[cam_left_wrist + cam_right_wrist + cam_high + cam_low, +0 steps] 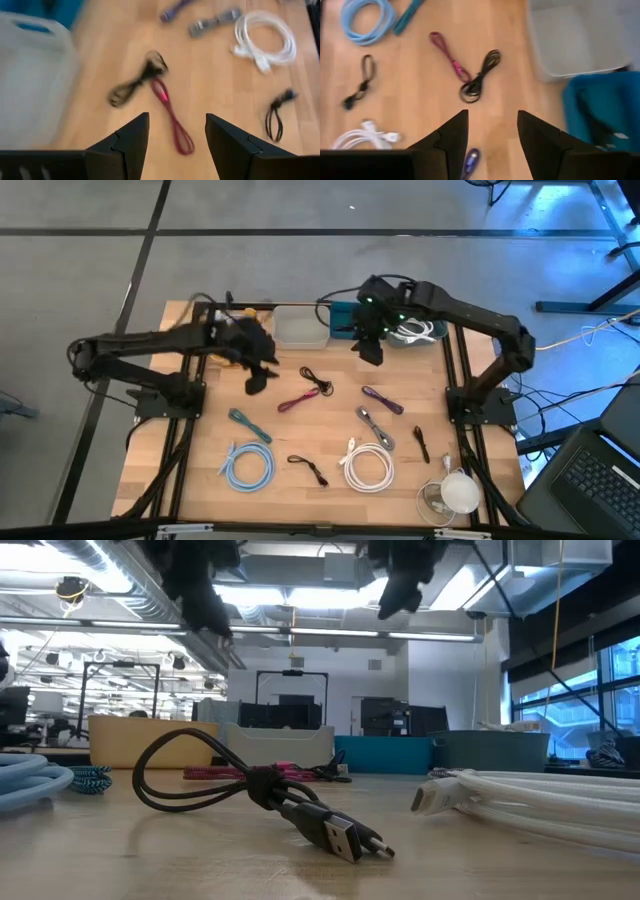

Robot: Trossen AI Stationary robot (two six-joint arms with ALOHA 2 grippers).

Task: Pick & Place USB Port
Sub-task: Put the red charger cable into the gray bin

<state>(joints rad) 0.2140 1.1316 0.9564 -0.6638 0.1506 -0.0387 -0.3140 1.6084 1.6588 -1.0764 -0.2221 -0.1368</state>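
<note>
Light wooden table (200, 470) carries scattered cables. Along its far edge: clear plastic bin (300, 330), beside it a blue plastic bin (343, 315). Coiled white cable (368, 467) and coiled light-blue cable (247, 465) lie toward the near edge, well apart from both arms. Left gripper (176, 137) hangs above the table near the clear bin, fingers part open, nothing held. Right gripper (491, 134) hangs by the blue bin, fingers also part open, empty. Between the two grippers, on the wood, lie a short black USB cable (316, 379) and a magenta cable (296, 400), touching each other, below and ahead of both grippers. Purple cable (382, 399) is just beside them, nearer the right gripper. Small black USB cable (262, 785) lies near the front edge.
</note>
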